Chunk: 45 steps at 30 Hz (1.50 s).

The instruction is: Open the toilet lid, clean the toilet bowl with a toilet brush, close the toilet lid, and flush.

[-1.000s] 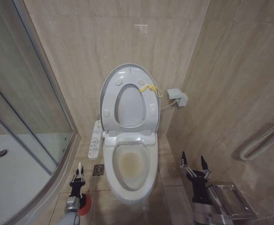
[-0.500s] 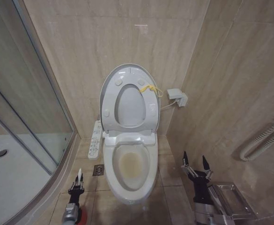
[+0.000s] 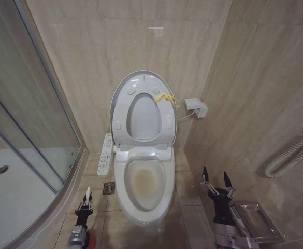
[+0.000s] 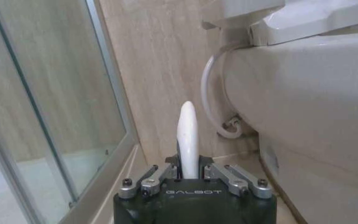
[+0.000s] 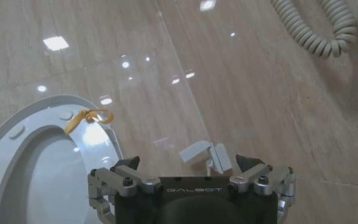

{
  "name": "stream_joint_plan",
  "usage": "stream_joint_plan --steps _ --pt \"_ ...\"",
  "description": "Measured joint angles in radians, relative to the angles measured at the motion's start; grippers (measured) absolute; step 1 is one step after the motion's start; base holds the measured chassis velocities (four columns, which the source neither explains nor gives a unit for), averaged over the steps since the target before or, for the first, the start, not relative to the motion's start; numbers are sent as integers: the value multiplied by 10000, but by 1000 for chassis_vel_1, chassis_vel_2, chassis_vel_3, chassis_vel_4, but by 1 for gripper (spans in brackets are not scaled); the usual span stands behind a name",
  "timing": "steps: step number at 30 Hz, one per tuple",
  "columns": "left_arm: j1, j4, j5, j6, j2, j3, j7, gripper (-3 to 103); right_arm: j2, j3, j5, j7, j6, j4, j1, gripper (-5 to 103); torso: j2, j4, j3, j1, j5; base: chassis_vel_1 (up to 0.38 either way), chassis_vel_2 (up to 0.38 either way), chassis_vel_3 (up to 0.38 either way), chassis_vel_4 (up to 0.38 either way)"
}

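Toilet lid: the toilet lid [image 3: 141, 83] is standing upright against the back wall, with the ring seat [image 3: 142, 120] raised flat against it; the yellow cord [image 3: 167, 98] is hanging from the rim on the robot's right side.
Toilet bowl: the toilet bowl [image 3: 144, 181] is lying open in the middle of the floor, and the water inside is looking yellowish.
Side panel: the button strip [image 3: 105, 154] is sticking out on the robot's left of the bowl.
Left gripper: the left gripper [image 3: 85, 206] is hanging low near the floor, left of the bowl and beside the glass shower door [image 3: 32, 109]; its fingers are clenching the cream handle of the toilet brush [image 4: 188, 138], which is pointing up out of them.
Brush head: a bit of the red brush head is peeking out just below that arm.
Right gripper: the right gripper [image 3: 216, 184] is waiting right of the bowl, fingers spread apart and gripping nothing, beside a metal wall fixture [image 3: 255, 220].
Wall: a small white box [image 3: 197, 107] is sitting right of the lid, and a coiled hose [image 5: 319, 28] is hanging on the right-hand wall.
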Motion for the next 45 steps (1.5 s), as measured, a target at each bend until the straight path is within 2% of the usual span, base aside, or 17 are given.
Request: stream_joint_plan --steps 11,21,28,39,45 --pt "-629 482 -255 -509 -29 51 306 19 -6 -13 13 2 7 -25 23 100 0 1 0 0 0 0 0 0 0" --pt "-1584 1182 -362 -600 107 502 457 19 -125 -2 51 2 32 -69 -6 100 -1 1 1 0 0 0 0 0 0" --pt "-1804 1318 -426 -721 89 558 627 19 -147 1 71 2 60 -147 5 100 -1 0 1 0 1 0 0 0 0" --pt "-1510 1130 -395 -568 117 598 613 19 -146 -1 74 4 63 -164 41 100 0 0 0 0 1 0 0 0 0" --pt "-1358 967 -265 -300 97 638 382 19 -130 -3 72 6 60 -186 60 100 0 0 0 0 1 0 0 0 0"
